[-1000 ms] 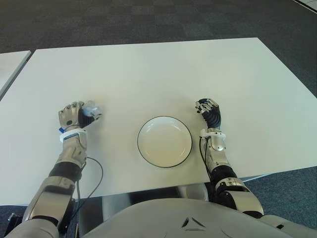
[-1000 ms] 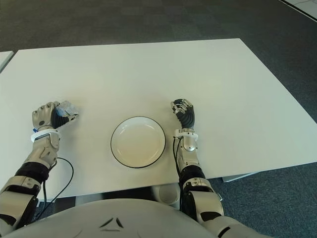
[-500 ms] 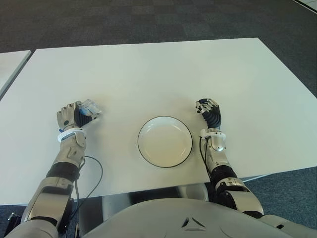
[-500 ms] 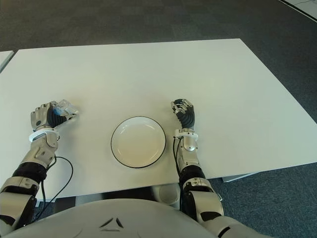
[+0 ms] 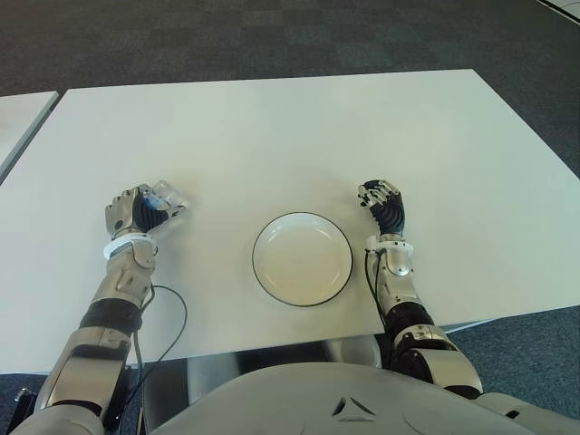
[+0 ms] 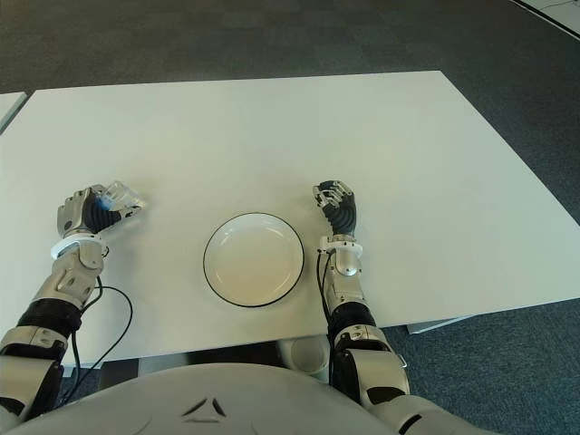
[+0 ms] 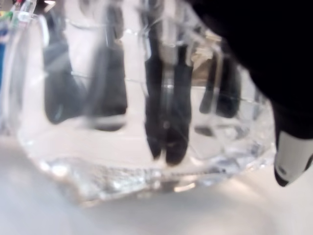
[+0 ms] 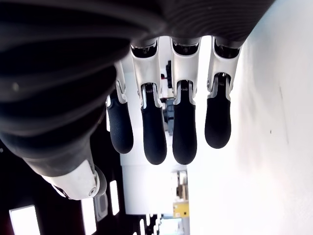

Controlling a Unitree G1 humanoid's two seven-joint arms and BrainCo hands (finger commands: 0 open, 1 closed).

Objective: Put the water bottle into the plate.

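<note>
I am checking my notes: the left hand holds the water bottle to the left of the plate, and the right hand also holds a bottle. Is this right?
Not quite. The left hand does grip the water bottle left of the plate, but the right hand, beside the plate on its right, holds nothing. The right wrist view shows its fingers curled around no object.

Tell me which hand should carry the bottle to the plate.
Left. The left hand already grips the water bottle, left of the plate. The right hand holds nothing.
</note>
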